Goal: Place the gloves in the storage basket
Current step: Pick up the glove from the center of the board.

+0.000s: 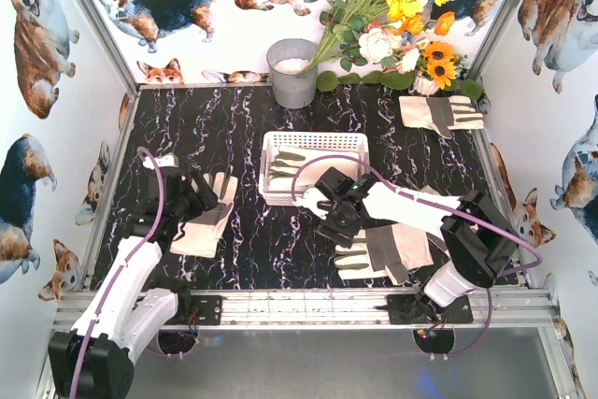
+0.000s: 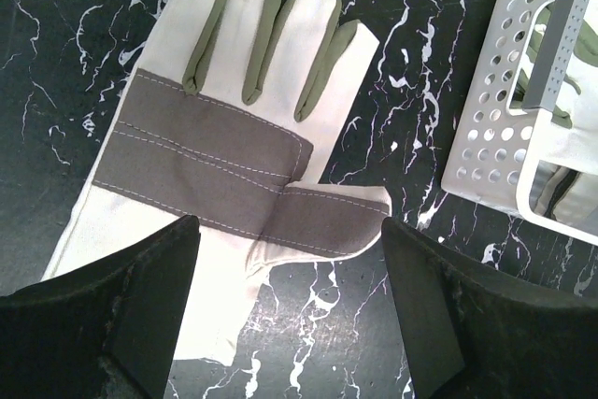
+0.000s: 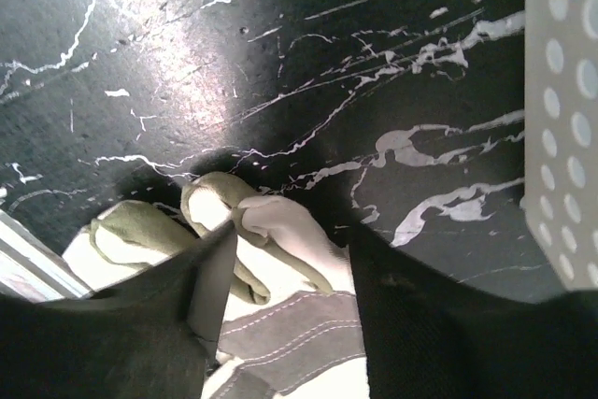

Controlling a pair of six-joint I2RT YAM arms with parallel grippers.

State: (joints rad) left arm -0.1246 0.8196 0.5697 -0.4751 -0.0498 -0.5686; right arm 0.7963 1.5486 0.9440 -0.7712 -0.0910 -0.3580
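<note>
One glove [image 1: 201, 231] lies palm up at the left, and my left gripper [image 1: 207, 195] hangs open over it. In the left wrist view its thumb and cuff edge lie between the wide-apart fingers of the left gripper [image 2: 290, 231] above the glove [image 2: 215, 156]. Another glove [image 1: 397, 249] lies at the near right. My right gripper [image 1: 338, 221] is open and down on that glove's fingers, which bunch up between the jaws of the right gripper [image 3: 291, 235] on the glove [image 3: 299, 324]. The white storage basket [image 1: 313, 140] holds a further glove [image 1: 285, 170].
One more glove [image 1: 439, 111] lies at the back right beside a bunch of flowers [image 1: 392, 7]. A grey metal bucket [image 1: 292, 72] stands behind the basket. The basket's corner [image 2: 486, 128] is right of the left gripper, and its wall [image 3: 561, 137] is behind the right gripper.
</note>
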